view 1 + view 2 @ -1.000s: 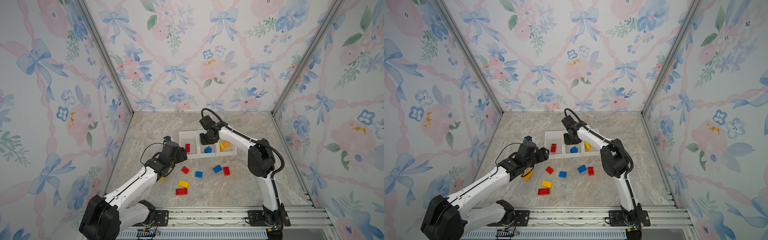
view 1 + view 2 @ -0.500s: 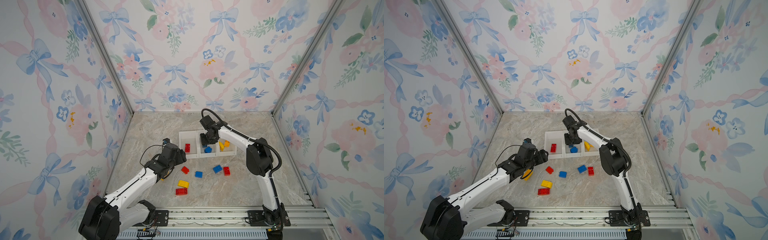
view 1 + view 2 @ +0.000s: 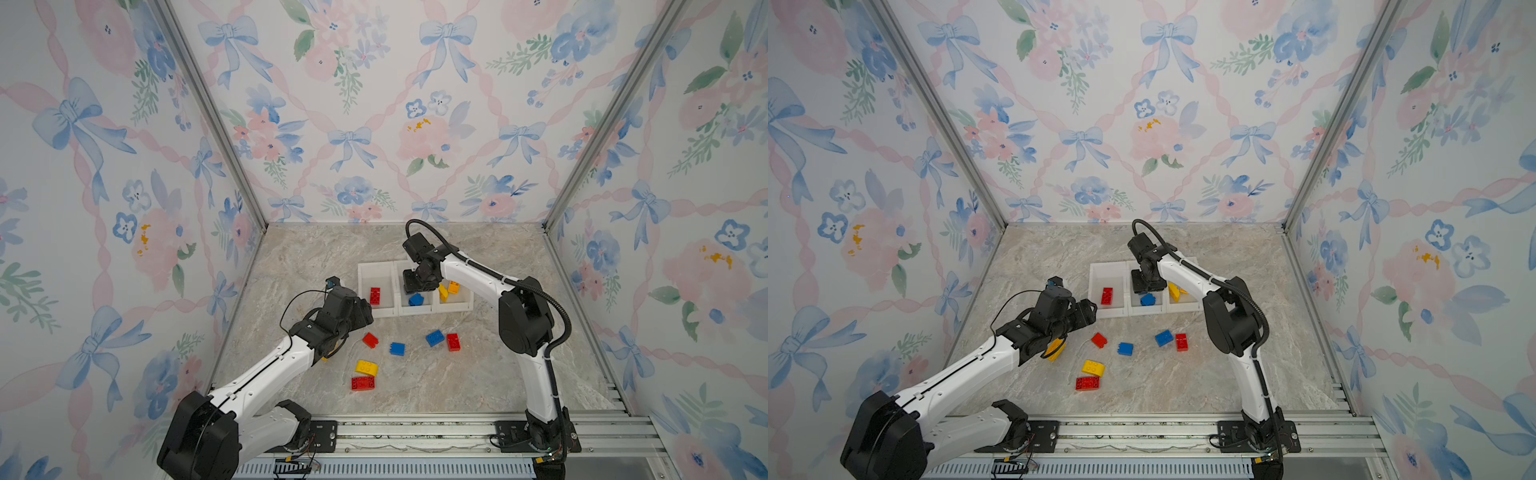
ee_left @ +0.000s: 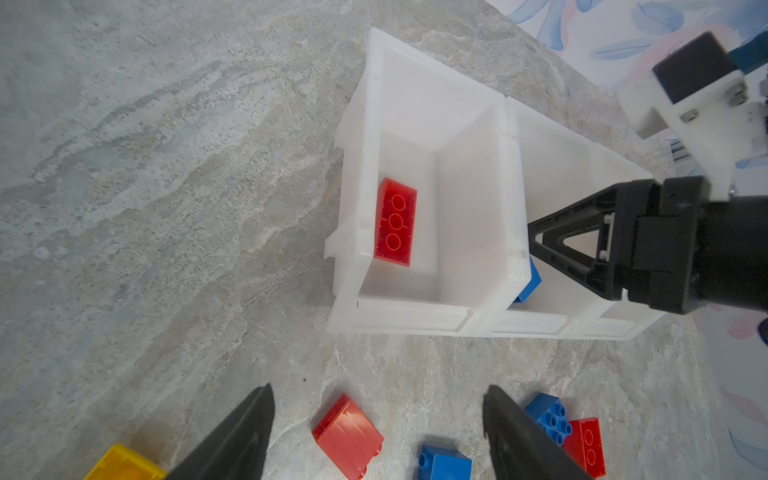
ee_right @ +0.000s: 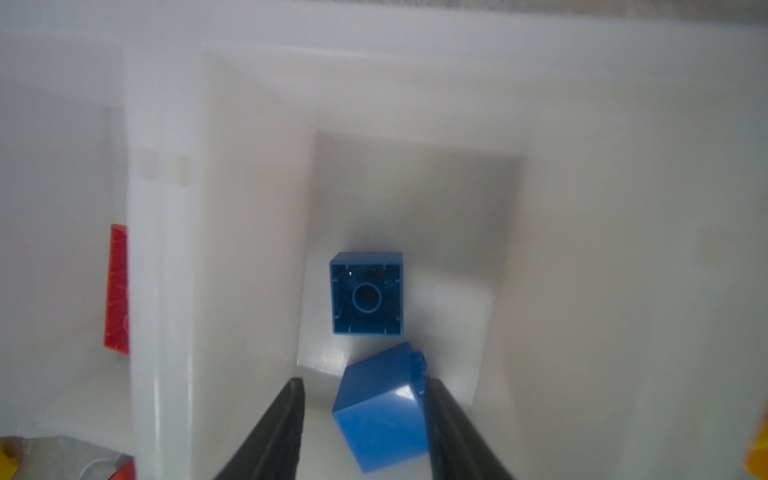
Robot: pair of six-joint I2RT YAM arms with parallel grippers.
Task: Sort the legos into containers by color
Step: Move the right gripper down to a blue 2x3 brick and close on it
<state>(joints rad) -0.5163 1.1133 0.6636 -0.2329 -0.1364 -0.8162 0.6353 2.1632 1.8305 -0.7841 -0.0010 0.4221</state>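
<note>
The tabletop (image 3: 478, 386), near to far. Nearest lie 7 loose legos: a red brick (image 3: 363, 382), a yellow curve (image 3: 366, 368), a blue brick (image 3: 397, 348), a red slope (image 3: 370, 339), a blue block (image 3: 434, 338) just beside a red block (image 3: 453, 342), and a yellow piece (image 3: 1054, 349) half hidden under the left arm. The left end effector (image 4: 378, 395) is empty, jaws wide apart, aimed at the red slope just short of the bins (image 3: 415, 311).

Of these 3 joined bins, the left holds a sorted red brick (image 3: 375, 296), the middle 2 blue cubes, and the right yellow legos (image 3: 454, 286). The right end effector (image 5: 361, 386) reaches into the middle bin with jaws part-open. A tilted blue cube (image 5: 380, 409) sits unclamped below them, touching neither jaw, beside an upturned blue cube (image 5: 367, 293).

Step in hand, as judged: blue drop-off. Next, the right arm must lift clear of the walls. The left arm must descend and close on the red slope.
</note>
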